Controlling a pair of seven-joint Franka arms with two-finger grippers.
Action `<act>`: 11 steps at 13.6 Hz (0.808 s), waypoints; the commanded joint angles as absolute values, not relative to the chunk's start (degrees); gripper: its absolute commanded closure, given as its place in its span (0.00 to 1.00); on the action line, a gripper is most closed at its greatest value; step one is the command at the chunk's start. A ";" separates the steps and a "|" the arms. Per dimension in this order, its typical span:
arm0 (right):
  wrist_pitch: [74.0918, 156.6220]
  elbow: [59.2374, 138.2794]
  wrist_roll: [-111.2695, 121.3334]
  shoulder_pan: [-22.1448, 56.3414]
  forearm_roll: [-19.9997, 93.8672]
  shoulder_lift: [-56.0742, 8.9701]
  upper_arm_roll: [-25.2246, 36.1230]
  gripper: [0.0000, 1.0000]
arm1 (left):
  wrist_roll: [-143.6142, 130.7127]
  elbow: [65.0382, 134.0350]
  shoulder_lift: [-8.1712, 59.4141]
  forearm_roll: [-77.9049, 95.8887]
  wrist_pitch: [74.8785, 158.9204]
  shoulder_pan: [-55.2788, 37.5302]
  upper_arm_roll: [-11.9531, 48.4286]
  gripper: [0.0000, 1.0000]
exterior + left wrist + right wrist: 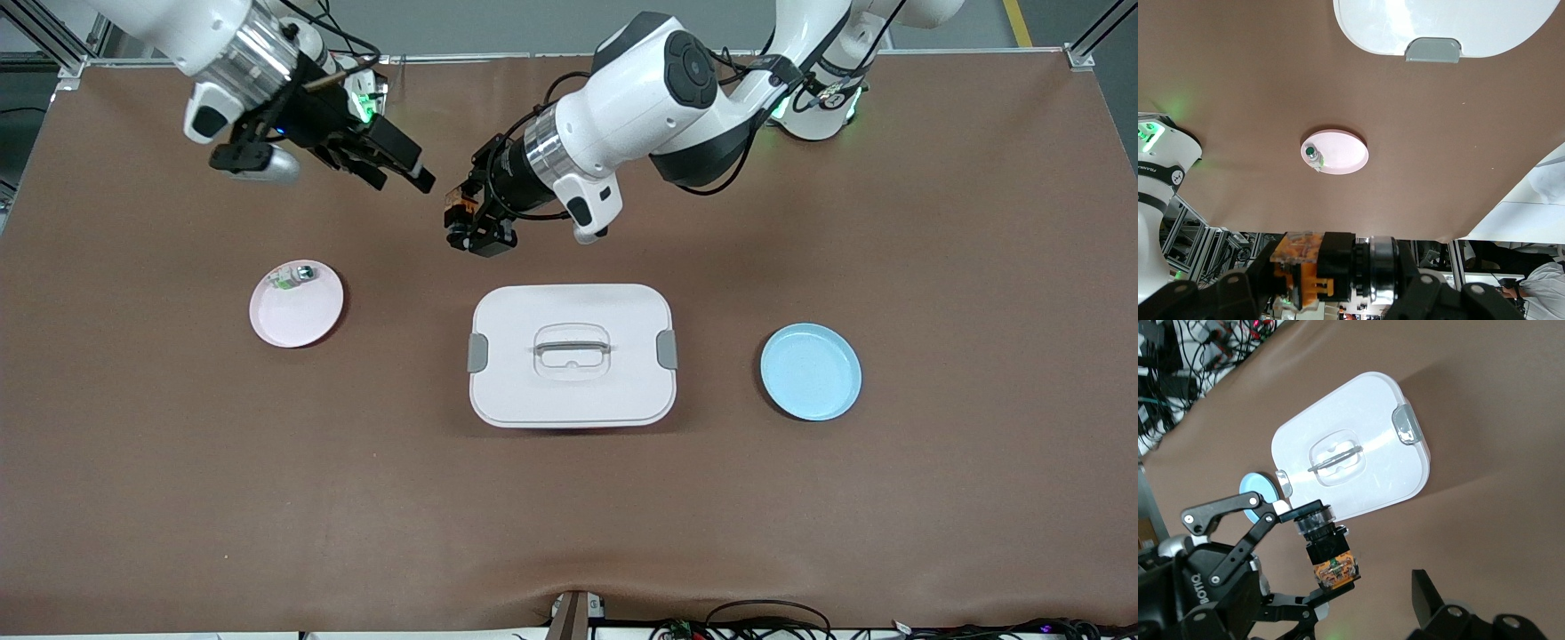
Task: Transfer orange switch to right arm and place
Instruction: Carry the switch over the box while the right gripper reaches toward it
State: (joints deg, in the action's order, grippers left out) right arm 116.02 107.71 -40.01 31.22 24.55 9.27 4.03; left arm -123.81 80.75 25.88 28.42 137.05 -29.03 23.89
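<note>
The left tool (468,222) hangs in the air over bare brown surface (569,516), its fingers clamped on the orange switch (458,203). The switch is held off the surface, sideways between the fingers, its orange-brown end pointing toward the right tool (404,160). In the right wrist view the switch (1328,550) shows as a black body with that orange-brown end, gripped by the left tool (1301,520), with one right finger (1426,590) close by and not touching it.

The right tool, also up in the air, has its fingers spread apart and empty. It sits just beside the left tool, toward the right arm's end of the surface, with a small gap between its fingertips and the switch.

Below the left tool, nearer the front camera, lies one white lidded box (572,356) with a handle on top and a grey clip at each short end, two clips in all. Its nearest edge lies close under the left tool, apart from it.

There are two plates. One pink plate (307,320) lies below the right tool and carries a single small clear-white and green part (293,276) at its rim. One blue plate (811,372) lies well apart from both tools, toward the left arm's end, with nothing on it.

Wide open surface runs between box and each plate, and a broad bare strip along the front edge.
</note>
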 commanded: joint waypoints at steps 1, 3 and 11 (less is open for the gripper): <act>116.28 107.75 -33.59 32.17 27.32 7.92 4.75 0.00 | -124.89 78.93 26.72 26.63 137.29 -29.88 23.55 0.81; 116.72 107.75 -32.61 32.17 28.74 6.69 4.75 0.00 | -124.98 78.93 26.72 26.63 137.55 -29.88 23.55 0.81; 120.06 110.13 -29.97 33.13 30.06 5.19 4.75 0.00 | -124.89 79.10 26.63 26.37 138.25 -29.88 23.64 0.81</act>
